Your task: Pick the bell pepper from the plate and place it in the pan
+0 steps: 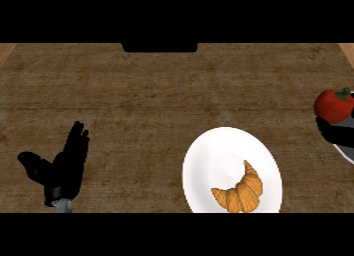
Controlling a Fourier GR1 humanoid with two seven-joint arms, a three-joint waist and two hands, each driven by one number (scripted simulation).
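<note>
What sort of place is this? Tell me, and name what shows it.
Probably a kitchen counter set with food. A brown worktop holds a white plate with a croissant on it, and the right hand holds a red bell pepper at the view's right edge.

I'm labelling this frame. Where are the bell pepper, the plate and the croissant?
bell pepper (333, 104): head view, on its red body.
plate (218, 150): head view, on its bare white upper part.
croissant (243, 192): head view, on its middle.
</note>
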